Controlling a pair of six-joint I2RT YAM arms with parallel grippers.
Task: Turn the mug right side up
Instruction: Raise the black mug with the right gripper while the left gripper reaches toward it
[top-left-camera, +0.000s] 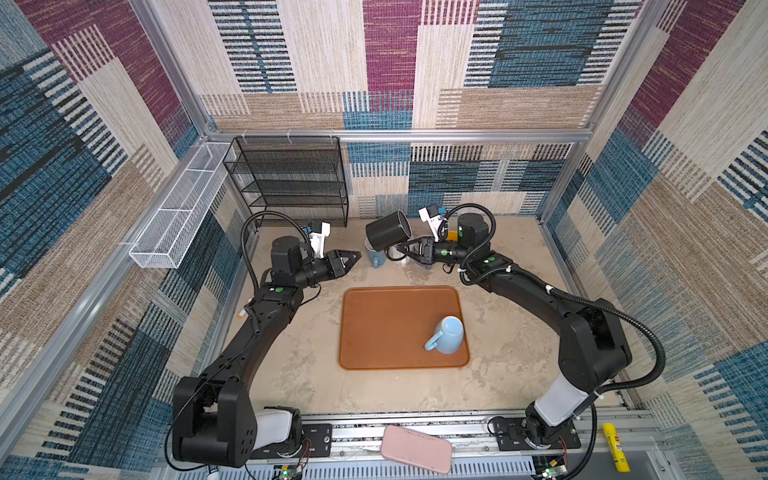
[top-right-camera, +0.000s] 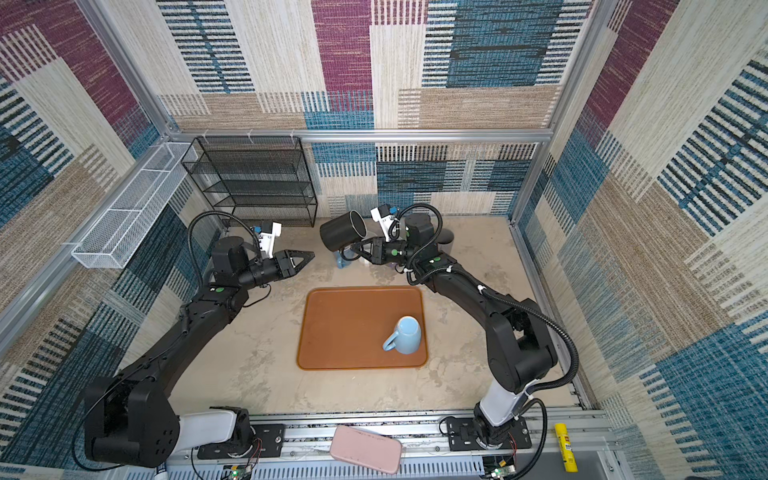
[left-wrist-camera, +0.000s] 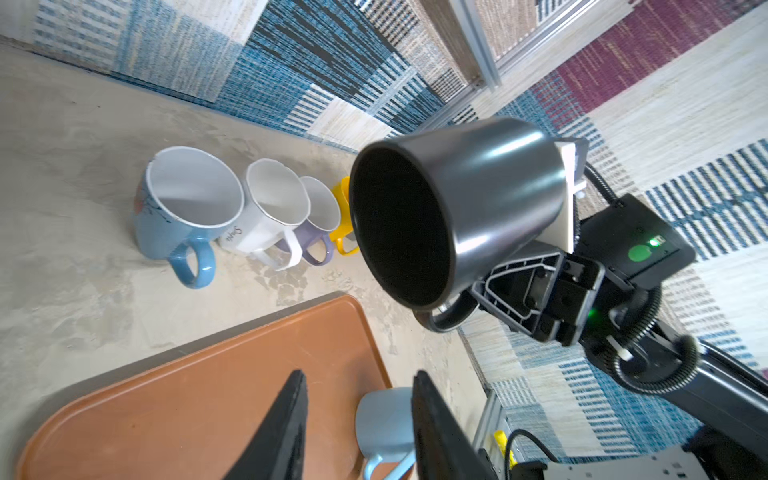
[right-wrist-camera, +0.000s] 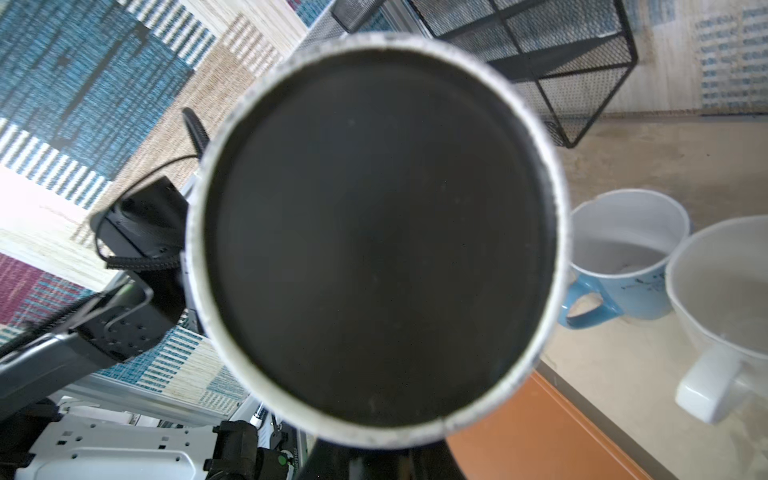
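A black mug (top-left-camera: 388, 230) (top-right-camera: 343, 230) hangs in the air at the back, tipped on its side. Its dark mouth (left-wrist-camera: 399, 232) faces my left gripper, and its base (right-wrist-camera: 374, 237) fills the right wrist view. My right gripper (top-left-camera: 401, 250) (top-right-camera: 358, 249) is shut on the mug's handle (left-wrist-camera: 449, 320). My left gripper (top-left-camera: 354, 255) (top-right-camera: 309, 254) (left-wrist-camera: 359, 378) hovers left of the mug, apart from it, open and empty. A light blue mug (top-left-camera: 446, 334) (top-right-camera: 406, 334) (left-wrist-camera: 384, 419) stands upside down on the brown tray (top-left-camera: 374, 324) (top-right-camera: 340, 324).
Several upright mugs line the back under the black one: blue (left-wrist-camera: 174, 224) (right-wrist-camera: 627, 257), white (left-wrist-camera: 266, 208), purple (left-wrist-camera: 316, 224), yellow (left-wrist-camera: 343, 195). A black mesh shelf (top-left-camera: 291, 178) and a white wire basket (top-left-camera: 178, 208) stand at the back left. A pink object (top-left-camera: 415, 449) lies on the front rail.
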